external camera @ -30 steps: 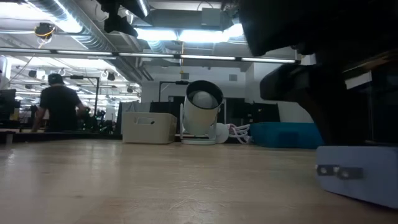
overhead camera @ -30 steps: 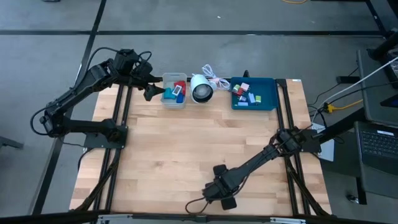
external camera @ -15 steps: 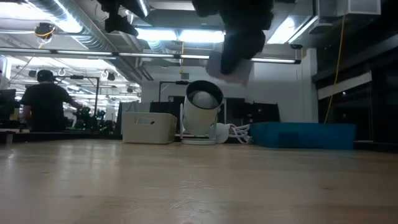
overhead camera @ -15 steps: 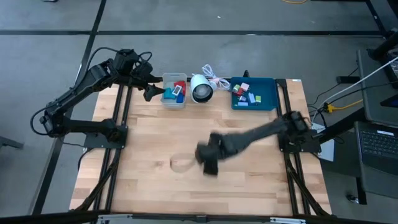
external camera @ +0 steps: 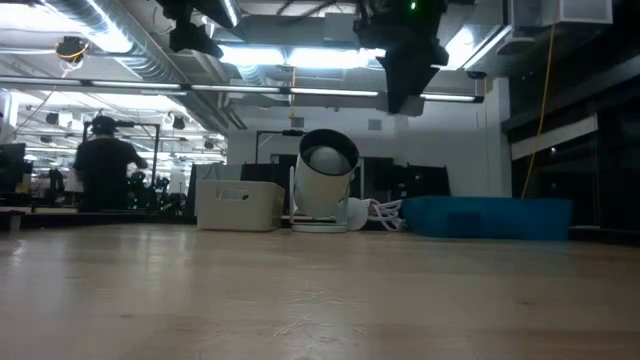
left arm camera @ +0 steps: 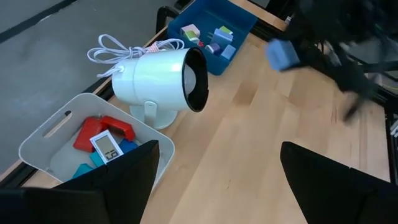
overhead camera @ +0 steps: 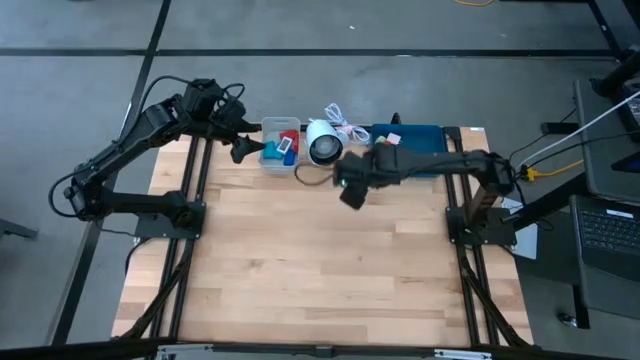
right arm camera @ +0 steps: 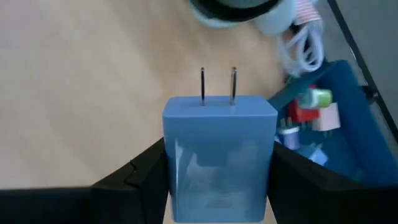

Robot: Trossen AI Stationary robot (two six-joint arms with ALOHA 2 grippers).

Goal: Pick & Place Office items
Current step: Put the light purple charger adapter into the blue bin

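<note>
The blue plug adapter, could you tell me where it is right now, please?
The blue plug adapter is clamped in the right gripper, held above the table just in front of the white lamp, between the grey bin and the blue tray.

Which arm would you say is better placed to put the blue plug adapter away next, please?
The right. Its gripper is shut on the blue plug adapter, raised above the table near the white lamp. The left gripper is open and empty beside the grey bin.
</note>
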